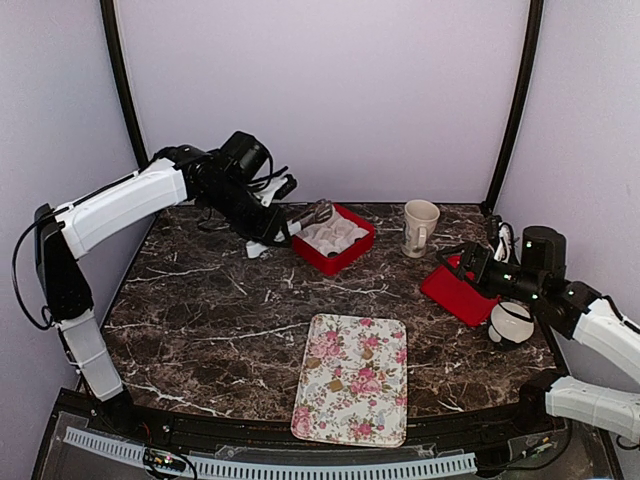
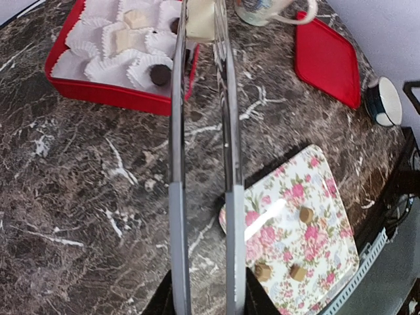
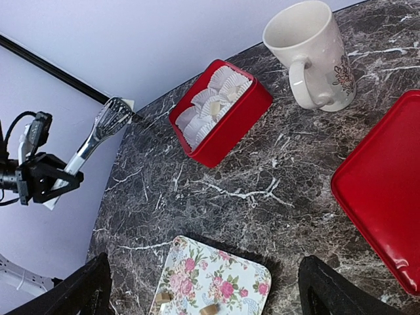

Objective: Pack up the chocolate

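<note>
Gripping tongs (image 2: 177, 164) in the part-closed left hand (image 2: 210, 305), pinching a cream chocolate (image 2: 200, 20) over the red box (image 2: 111, 95) at 12 o'clock. Right hand (image 3: 205, 275) wide open, empty. Probably light, brittle, smeary: squeeze flat sides gently. Three more pieces (image 2: 306, 214) on the floral tray (image 2: 328, 190) at 6 o'clock of the worktop (image 2: 98, 197).

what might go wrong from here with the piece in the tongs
1. The cream square chocolate is pinched only at the very tips of the long metal tongs held by the left gripper, close to the edge of the red box. It may slip and land outside.
2. The white crinkled paper cups look light, so the tong tips may snag or shift one on release.
</note>
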Controlling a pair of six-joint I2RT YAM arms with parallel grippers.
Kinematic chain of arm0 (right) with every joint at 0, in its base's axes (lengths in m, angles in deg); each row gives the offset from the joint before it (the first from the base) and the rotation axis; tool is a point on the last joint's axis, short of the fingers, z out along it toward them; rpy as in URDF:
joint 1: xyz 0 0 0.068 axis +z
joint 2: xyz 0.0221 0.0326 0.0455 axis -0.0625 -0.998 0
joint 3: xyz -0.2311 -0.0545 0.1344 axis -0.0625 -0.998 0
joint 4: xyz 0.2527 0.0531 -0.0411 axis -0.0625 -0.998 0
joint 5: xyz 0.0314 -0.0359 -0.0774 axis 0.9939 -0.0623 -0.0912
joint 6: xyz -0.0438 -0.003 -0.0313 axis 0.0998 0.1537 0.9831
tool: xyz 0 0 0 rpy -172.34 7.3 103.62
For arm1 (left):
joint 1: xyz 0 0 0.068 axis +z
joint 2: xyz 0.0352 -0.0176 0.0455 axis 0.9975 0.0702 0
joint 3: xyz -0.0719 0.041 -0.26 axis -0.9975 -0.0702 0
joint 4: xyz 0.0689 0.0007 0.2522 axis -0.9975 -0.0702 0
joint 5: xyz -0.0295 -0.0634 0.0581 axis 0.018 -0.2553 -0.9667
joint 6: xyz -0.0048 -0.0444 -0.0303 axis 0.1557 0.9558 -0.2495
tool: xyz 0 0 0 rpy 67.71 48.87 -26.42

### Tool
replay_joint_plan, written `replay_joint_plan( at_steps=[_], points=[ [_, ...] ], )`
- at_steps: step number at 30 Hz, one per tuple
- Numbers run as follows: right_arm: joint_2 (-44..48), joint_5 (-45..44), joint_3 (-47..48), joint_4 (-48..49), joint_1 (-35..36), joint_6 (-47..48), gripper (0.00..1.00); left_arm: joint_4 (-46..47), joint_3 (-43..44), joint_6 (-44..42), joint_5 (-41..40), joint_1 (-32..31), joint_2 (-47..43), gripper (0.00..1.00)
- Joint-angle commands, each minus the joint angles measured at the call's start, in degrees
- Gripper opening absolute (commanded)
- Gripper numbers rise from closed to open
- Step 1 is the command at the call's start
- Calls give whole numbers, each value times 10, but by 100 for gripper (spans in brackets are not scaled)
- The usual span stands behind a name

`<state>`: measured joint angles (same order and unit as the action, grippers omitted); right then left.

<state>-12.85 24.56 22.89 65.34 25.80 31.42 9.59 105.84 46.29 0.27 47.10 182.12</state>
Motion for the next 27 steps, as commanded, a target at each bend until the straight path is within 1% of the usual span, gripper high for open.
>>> replay_joint_plan(
  at_steps=[1,4,8,11,17,27],
  points=[
    [-10,-11,25,7,-2,10,100,8,49,-18,4,32,48,18],
    [-16,-15,30,4,-3,13,100,9,76,-27,0,52,82,18],
    [-29,-15,32,5,-3,14,100,22,96,-27,18,73,118,19],
    [-34,-16,34,6,-3,14,100,22,106,-30,25,77,140,19],
    [-43,-18,31,13,-4,10,100,24,85,-38,37,78,155,20],
    [-59,-13,29,29,-5,6,100,25,78,-49,46,78,170,22]
  ],
)
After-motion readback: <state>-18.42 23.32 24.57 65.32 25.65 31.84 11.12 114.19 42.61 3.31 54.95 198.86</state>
